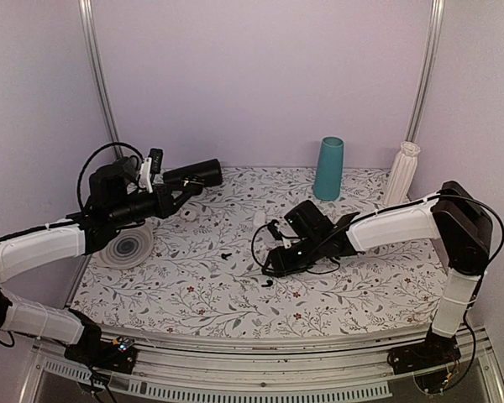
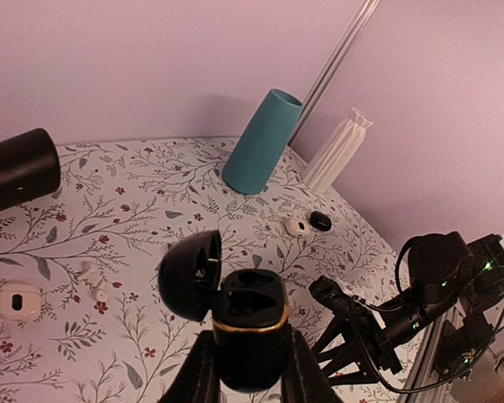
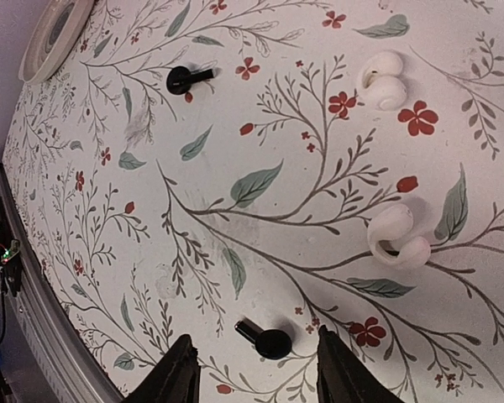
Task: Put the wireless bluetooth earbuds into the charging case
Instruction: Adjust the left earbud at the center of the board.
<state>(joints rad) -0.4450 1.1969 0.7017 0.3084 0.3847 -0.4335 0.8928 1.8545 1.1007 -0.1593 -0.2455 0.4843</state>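
Earbuds (image 3: 185, 79) lie loose, the nearer one (image 3: 267, 340) between the parted, empty tips of our right gripper (image 3: 256, 374), while our left gripper (image 2: 252, 374) clamps the open charging case (image 2: 250, 319).

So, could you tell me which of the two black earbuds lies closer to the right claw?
The black earbud just ahead of the right claw; the other earbud lies much farther away.

Black case (image 2: 250, 336), teal cup (image 2: 260, 143), floral-print table (image 1: 361, 285).

The top view spans the whole table (image 1: 378, 285) from behind, covering the far-right corner the left wrist faces and the middle the right wrist views closely.
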